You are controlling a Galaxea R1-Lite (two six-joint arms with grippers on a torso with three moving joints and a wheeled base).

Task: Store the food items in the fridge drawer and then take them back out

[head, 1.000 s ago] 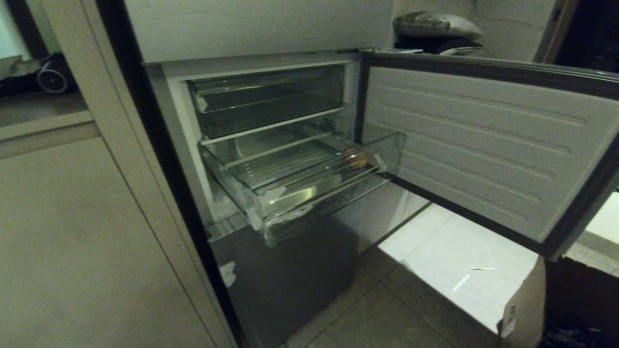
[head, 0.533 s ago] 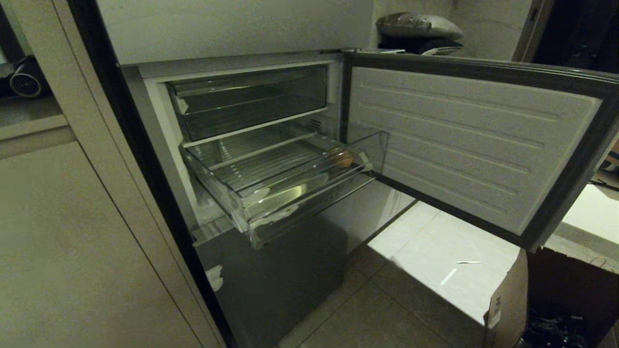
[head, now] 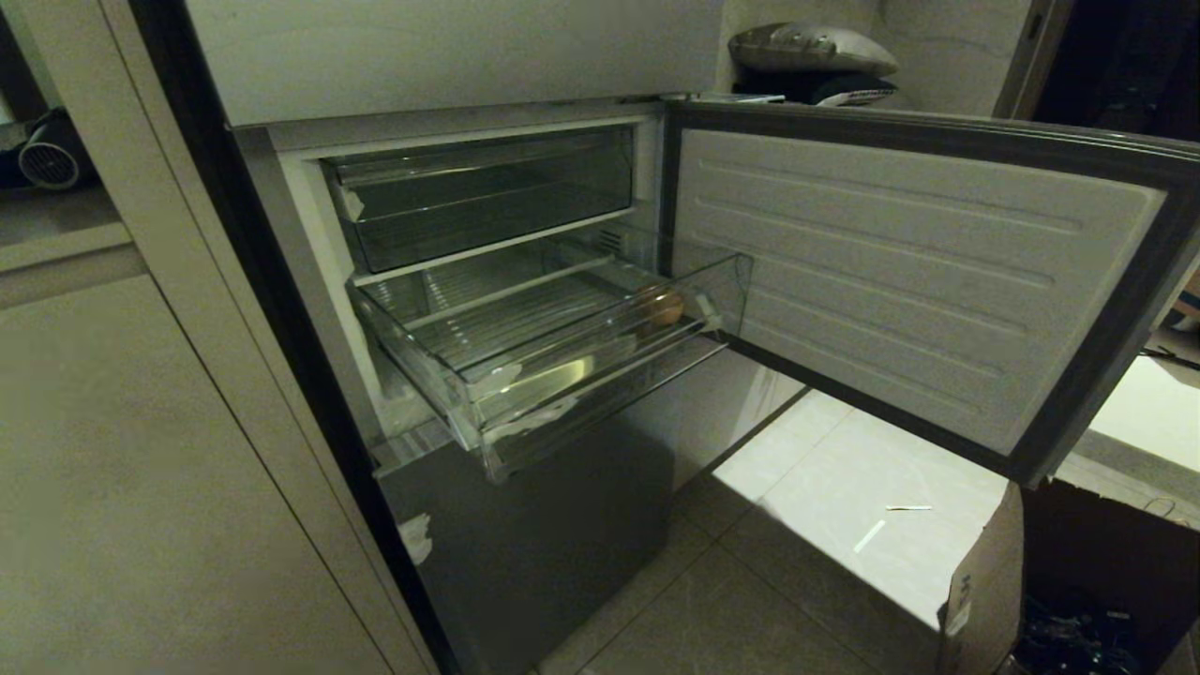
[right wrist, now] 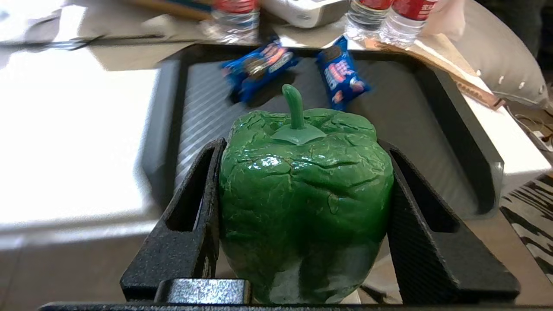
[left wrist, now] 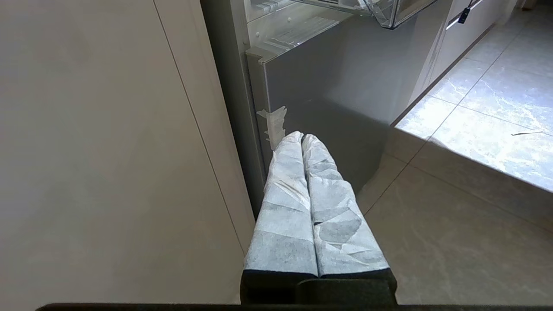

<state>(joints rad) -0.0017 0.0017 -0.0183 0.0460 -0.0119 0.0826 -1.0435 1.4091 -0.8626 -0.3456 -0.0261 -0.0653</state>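
Gripping a glossy green bell pepper [right wrist: 304, 203] between its two black fingers [right wrist: 185, 246], the right gripper [right wrist: 302, 224] holds the fruit by its flanks, jaws spread wide to the pepper's width and pressed against both sides. The pepper's long axis runs away from the wrist, its pale green stem [right wrist: 295, 108] pointing out past the fingertips toward a dark grey tray [right wrist: 471, 142]. Two blue snack packets [right wrist: 343, 73] lie near that tray's far edge, and clear bottles [right wrist: 391, 19] with red labels stand just beyond its rim.

The left gripper [left wrist: 302, 138] hangs low beside the fridge, its two cloth-wrapped fingers [left wrist: 285, 194] pressed together with nothing between them, pointing at the grey lower door panel [left wrist: 337, 77].

In the head view the fridge drawer [head: 525, 394], clear and ribbed, is pulled out of the open compartment, whitish tape scraps on its front corner. A small round orange-brown fruit [head: 662, 307] sits inside it, by the right end wall. A second clear bin [head: 487, 192] stays pushed in on the shelf above, and the fridge door [head: 900, 272] stands swung wide to the right.
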